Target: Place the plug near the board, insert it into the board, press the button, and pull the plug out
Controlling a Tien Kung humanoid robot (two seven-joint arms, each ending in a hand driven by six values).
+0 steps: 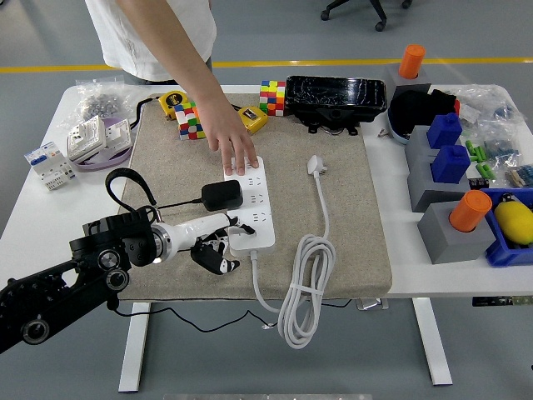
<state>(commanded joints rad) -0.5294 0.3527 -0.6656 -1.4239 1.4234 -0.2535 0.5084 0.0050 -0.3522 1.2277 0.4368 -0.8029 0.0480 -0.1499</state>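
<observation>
We saw the left hand (218, 243), fingers curled and holding nothing, touching the board (251, 204) at its near end. The black plug (222, 196) sat at the board's left edge. A person's hand (231, 146) pressed the board's far end.

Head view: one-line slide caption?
Left robot hand at the power strip's near end, a person's hand steadying its far end.

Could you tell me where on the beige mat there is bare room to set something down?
Free: the beige mat right of the white cable, and its far-left part below the coloured cubes. Crowded: around the white power strip, with the person's hand, black adapter and robot's left hand.
</observation>
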